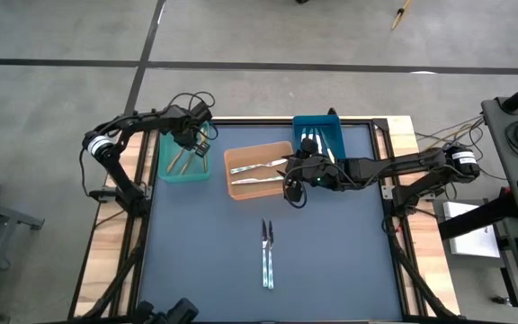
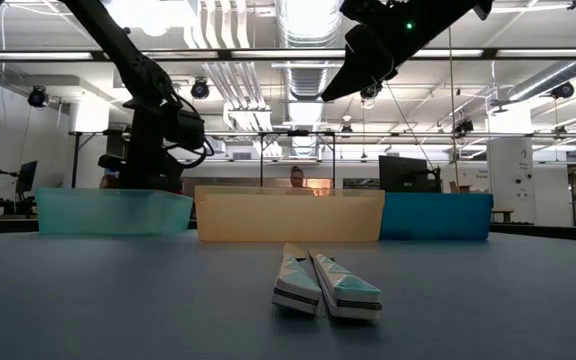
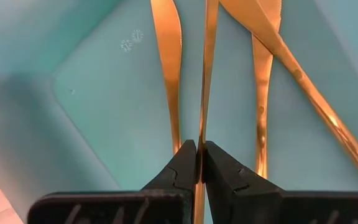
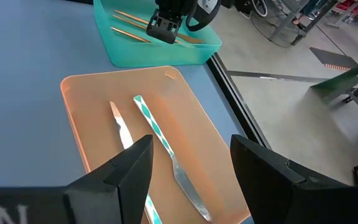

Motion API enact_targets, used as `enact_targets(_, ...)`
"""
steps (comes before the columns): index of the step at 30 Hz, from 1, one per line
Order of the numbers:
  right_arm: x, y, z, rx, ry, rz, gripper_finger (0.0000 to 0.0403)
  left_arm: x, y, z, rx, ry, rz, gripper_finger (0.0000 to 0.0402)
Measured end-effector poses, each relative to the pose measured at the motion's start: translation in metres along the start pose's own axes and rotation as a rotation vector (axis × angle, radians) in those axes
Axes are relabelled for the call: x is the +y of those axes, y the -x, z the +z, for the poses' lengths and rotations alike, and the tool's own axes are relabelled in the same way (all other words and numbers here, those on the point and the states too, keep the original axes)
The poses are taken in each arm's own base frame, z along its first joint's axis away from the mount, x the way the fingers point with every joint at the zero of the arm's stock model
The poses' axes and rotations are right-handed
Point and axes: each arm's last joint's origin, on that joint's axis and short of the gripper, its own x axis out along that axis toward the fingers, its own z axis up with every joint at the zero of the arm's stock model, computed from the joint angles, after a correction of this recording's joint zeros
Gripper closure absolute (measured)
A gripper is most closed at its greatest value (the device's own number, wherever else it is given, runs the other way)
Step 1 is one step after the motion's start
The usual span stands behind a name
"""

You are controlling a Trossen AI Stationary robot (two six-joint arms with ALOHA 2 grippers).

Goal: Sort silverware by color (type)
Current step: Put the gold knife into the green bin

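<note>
From above, the blue table (image 1: 331, 261) carries three bins along its far edge: a teal bin (image 1: 185, 158) at about ten o'clock from the table's middle, an orange bin (image 1: 257, 171) near twelve, and a blue bin (image 1: 319, 137) at one o'clock. The left gripper (image 1: 196, 140) hangs inside the teal bin among gold pieces. The right gripper (image 1: 292, 184) sits at the orange bin's three o'clock edge, over two silver pieces (image 1: 259, 173). Two more silver knives (image 1: 267, 254) lie side by side at six o'clock, well apart from the bins.

From table height, those two knives (image 2: 325, 284) point away from me, nearly touching at their far ends, with the three bins in a row behind them.

Through the left wrist camera, the jaws are clamped together on a thin gold handle (image 3: 206, 74), with other gold pieces (image 3: 169, 68) lying just beside it on the teal floor.

Through the right wrist camera, the right gripper (image 4: 191, 165) has its jaws half open and empty above the orange bin (image 4: 79, 118), where a knife with a green-striped handle (image 4: 166, 149) lies beside another silver piece (image 4: 122, 127).
</note>
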Motion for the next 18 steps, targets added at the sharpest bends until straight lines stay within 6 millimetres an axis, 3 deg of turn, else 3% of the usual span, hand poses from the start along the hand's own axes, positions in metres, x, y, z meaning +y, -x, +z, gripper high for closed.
enact_targets(18, 0.0000, 0.0000, 0.0002, -0.002, 0.000, 0.000, 0.0197, -0.0003, -0.0007, 0.0004, -0.004, 0.001, -0.001, 0.0401)
